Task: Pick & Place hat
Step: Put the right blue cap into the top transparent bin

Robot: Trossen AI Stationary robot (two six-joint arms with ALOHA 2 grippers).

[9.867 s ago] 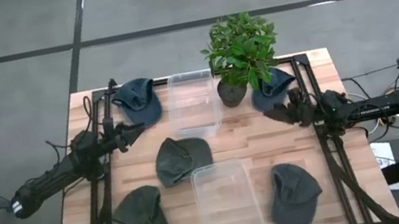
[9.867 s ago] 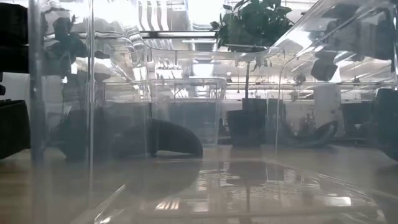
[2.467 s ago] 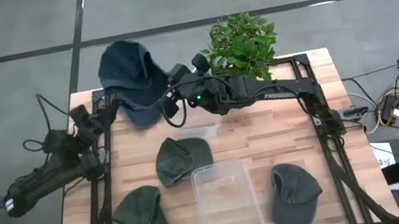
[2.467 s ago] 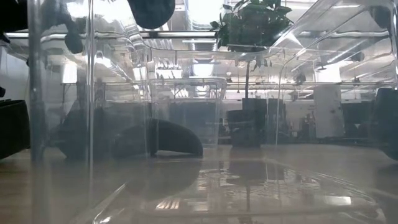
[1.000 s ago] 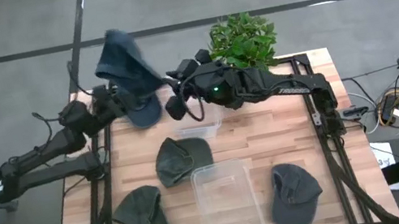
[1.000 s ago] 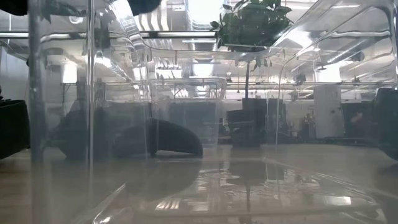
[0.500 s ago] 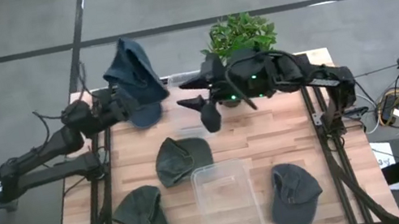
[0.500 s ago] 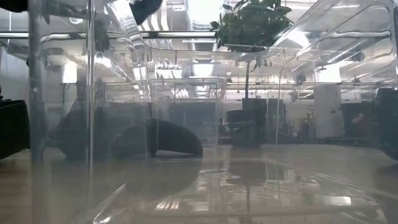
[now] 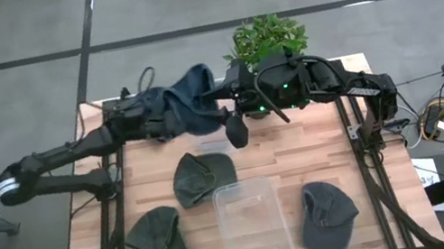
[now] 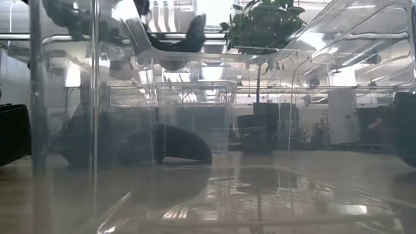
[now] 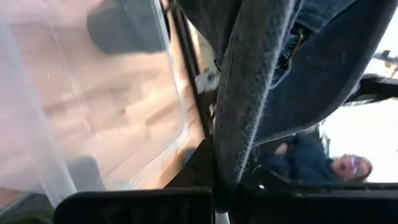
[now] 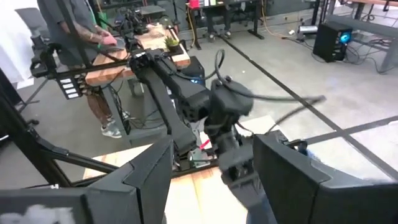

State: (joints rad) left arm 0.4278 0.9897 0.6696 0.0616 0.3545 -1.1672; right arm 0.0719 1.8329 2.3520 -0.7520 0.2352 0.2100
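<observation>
Blue denim fabric is seen draped from the left gripper (image 9: 158,117) at the far side of the table (image 9: 336,146): a blue hat (image 9: 190,101) is held up off the wood, stretched sideways between the two arms. In the left wrist view the hat (image 11: 273,81) fills the upper middle and right of the picture, and its edge is pinched between the dark fingers, which are closed on the cloth. The hat is hung above the far clear bin (image 9: 223,138), most of which is hidden from above by the hat and the arms.

The right gripper (image 9: 237,131) is held just beside the hat, pointed nearly level over the middle of the table's far half. Its fingers (image 12: 149,168) are spread apart in the right wrist view, with nothing clamped between them. The left arm and a person standing at a bench are seen beyond them.

A potted plant (image 9: 270,41) is placed at the far edge, behind the right arm. Nearer the front, a second clear bin (image 9: 253,220) is set between a green hat (image 9: 158,241) and a dark hat (image 9: 325,216), and another green hat (image 9: 199,176) is laid at the table's middle. In the low view the held hat (image 10: 175,40) is seen high up through the clear bin walls.
</observation>
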